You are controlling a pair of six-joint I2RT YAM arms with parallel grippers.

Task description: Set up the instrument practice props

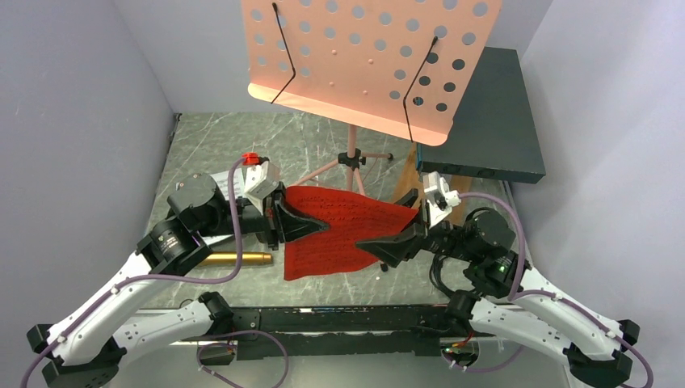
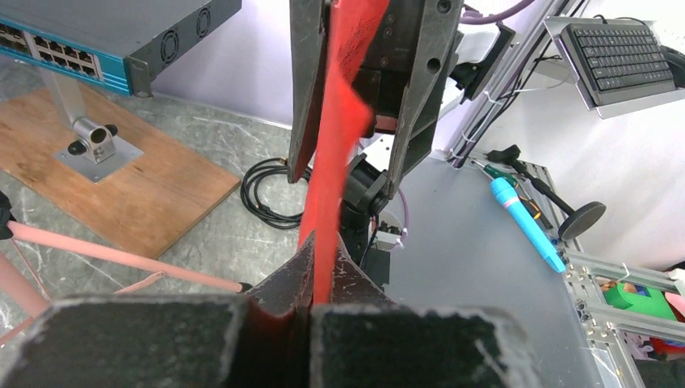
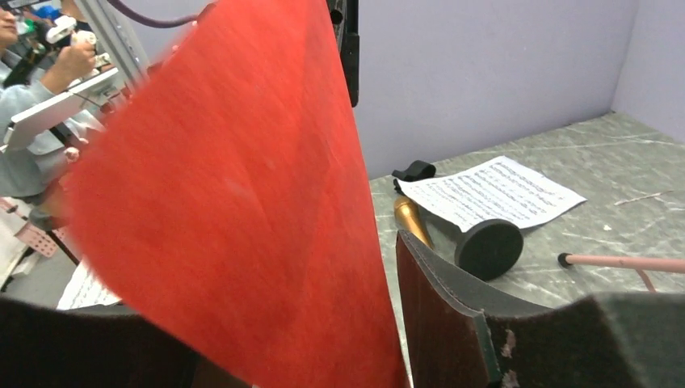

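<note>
Sheet (image 1: 343, 234) within left hand (image 1: 311, 225)

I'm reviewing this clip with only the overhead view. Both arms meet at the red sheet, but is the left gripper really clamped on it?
Observer: Yes. In the left wrist view the left gripper is shut on the red sheet at its edge.
Operator: And the right one?
Observer: The right gripper is open. The sheet passes between its jaws, which stand apart.
Operator: Anything I can't see near the left arm?
Observer: The right wrist view shows a black round-base mic stand at the edge of a white music sheet, beside the gold microphone.
</note>
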